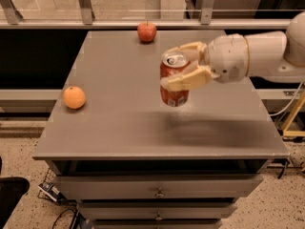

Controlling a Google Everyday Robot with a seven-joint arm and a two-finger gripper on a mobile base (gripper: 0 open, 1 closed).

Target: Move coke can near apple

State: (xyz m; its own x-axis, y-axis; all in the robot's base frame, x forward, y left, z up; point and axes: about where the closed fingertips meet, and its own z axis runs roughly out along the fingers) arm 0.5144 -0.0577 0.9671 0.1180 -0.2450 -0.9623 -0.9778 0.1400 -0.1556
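Obs, single cam, looking down at the table (119,132) from the front.

Gripper (166,68) sits over the right-centre of the tabletop, coming in from the right on the white arm (267,51). Jaws are clenched on the can (174,94): one finger (188,48) runs along the far side near the rim, the other (186,80) crosses the near side at about mid-height. Can body fills the gap between them, red showing both between the fingers and below the lower one. Fingertips reach roughly to the can's left edge.

Can is upright, silver top and tab facing up. White label patch visible low on the near side. Its base looks clear of the surface: I see tabletop under it and a soft shadow (200,125) lying nearer the front edge, not joined to the base. So I read it as held in the air, not resting.

Apple (147,31) stands at the far edge of the table, stem up, to the left of the can and behind it. The two are apart, bare tabletop between them. Nothing touches the apple.

Orange (74,97) is by the left edge, about level w/ the can, well apart from both can and apple.

Drawers (159,192) below the top, closed as far as I can see.
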